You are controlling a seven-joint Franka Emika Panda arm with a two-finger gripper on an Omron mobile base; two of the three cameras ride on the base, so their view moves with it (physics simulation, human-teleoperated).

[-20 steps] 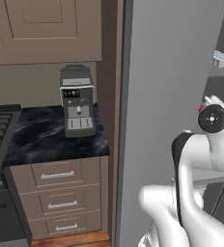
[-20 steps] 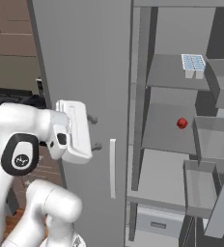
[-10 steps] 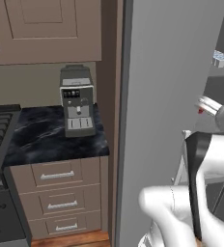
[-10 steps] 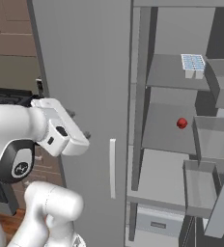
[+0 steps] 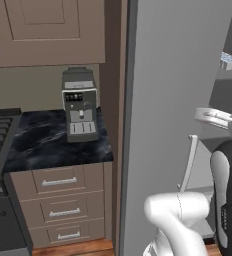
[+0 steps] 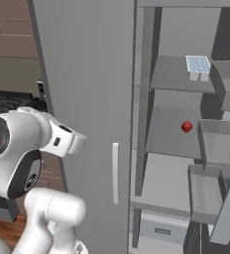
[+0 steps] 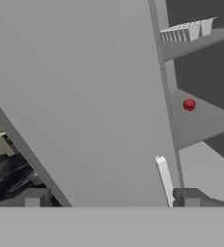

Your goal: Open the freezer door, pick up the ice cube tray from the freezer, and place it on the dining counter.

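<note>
- Closed grey twin door (image 6: 87, 99): stands between the arm and the compartment; a straight reach risks striking its edge or pale handle (image 6: 115, 172).
- Freezer door (image 6: 226, 208): swung open at right, its bins crowding the approach; the wrist may clip them.
- Gripper (image 7: 109, 197): jaws apart, empty, well short of the shelves.
- Ice cube tray (image 6: 198, 67): on the top shelf near its front edge; a high, far reach could push it back or tip it off.
- Red ball (image 6: 186, 127): on the shelf below; may be knocked rolling.

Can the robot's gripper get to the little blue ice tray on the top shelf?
Probably yes. The freezer door is swung open, and the pale blue ice cube tray sits uncovered on its grey shelf; the open gripper must still swing right.
</note>
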